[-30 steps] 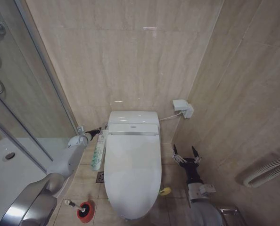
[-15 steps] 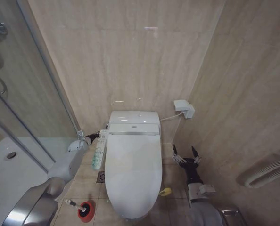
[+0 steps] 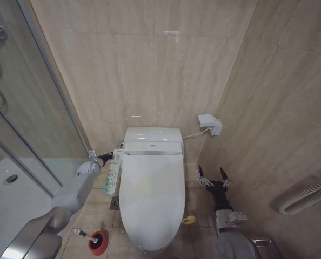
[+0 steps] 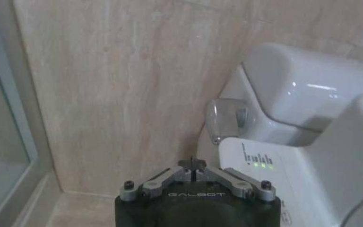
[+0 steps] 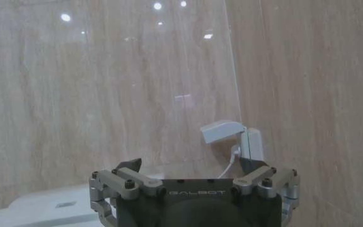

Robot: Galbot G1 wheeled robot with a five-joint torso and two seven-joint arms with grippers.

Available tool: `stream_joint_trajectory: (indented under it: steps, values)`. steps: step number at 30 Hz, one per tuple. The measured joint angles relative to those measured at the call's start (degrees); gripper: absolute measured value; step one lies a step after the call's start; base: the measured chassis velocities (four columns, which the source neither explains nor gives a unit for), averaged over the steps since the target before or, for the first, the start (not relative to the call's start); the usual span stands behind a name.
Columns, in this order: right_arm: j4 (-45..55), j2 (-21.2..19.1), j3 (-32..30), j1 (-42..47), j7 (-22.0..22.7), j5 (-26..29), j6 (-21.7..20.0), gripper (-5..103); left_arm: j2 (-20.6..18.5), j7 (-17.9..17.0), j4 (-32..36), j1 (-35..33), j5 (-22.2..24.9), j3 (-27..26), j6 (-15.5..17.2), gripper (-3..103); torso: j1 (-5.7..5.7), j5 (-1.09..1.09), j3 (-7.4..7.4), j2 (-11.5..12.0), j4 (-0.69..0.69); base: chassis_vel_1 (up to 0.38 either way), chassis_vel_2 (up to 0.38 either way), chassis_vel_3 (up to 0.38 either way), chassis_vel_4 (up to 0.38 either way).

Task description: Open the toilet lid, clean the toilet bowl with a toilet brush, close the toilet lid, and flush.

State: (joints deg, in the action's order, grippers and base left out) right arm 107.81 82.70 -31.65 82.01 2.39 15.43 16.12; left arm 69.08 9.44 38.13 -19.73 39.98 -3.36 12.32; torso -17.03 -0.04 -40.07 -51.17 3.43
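Note:
The toilet lid (image 3: 151,197) lies shut over the toilet bowl, which is hidden beneath it. Its yellow loop (image 3: 188,219) hangs at the right edge. The toilet brush (image 3: 82,233) stands in its red holder (image 3: 98,242) on the floor, left of the toilet's front. My left gripper (image 3: 107,157) is stretched along the toilet's left side, shut on nothing. In the left wrist view my left gripper (image 4: 193,163) points at the chrome flush lever (image 4: 227,116) on the tank's side, a short way off. My right gripper (image 3: 213,176) hangs open to the right of the toilet, holding nothing.
A white control panel (image 3: 113,171) runs along the toilet's left side, just beside my left gripper. A glass shower wall (image 3: 36,102) and white shower tray (image 3: 9,194) stand to the left. A white wall box (image 3: 209,123) and the tiled right wall hem in the right.
My left arm has moved down and slightly away from the tank's left side. The right arm has not moved. The lid stays shut.

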Motion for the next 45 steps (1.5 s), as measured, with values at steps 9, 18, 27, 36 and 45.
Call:
stream_joint_trajectory:
  steps: [9, 18, 27, 36, 45]
  values:
    - [0.0, 0.0, 0.0, 0.0, 0.0, 0.0, 0.0, 100, -2.6, -2.7, 3.6, -3.0, -4.9, -0.4, -3.0, 0, -0.01, 0.03, 0.0, 0.0, -0.03, 0.0, 0.0, 0.0, 0.0]
    - [0.0, 0.0, 0.0, 0.0, 0.0, 0.0, 0.0, 100, -5.3, -5.3, 7.0, -3.7, -9.5, -1.1, -8.0, 0, 0.0, 0.03, 0.01, 0.0, -0.02, 0.0, 0.0, 0.0, 0.0]
    - [0.0, 0.0, 0.0, 0.0, 0.0, 0.0, 0.0, 100, -9.1, -7.8, 17.8, -7.1, -13.1, -3.2, -13.4, 0, 0.0, 0.03, 0.01, 0.0, -0.02, 0.0, 0.0, 0.0, 0.0]
    - [0.0, 0.0, 0.0, 0.0, 0.0, 0.0, 0.0, 100, -12.1, -8.4, 25.5, -9.7, -11.7, -4.8, -20.1, 0, 0.0, 0.04, 0.02, 0.0, -0.03, 0.0, 0.0, 0.0, 0.0]
    - [0.0, 0.0, 0.0, 0.0, 0.0, 0.0, 0.0, 100, -11.6, -5.9, 27.2, -10.8, -8.7, -4.6, -23.8, 0, 0.0, 0.03, 0.01, 0.0, -0.02, 0.0, 0.0, 0.0, 0.0]
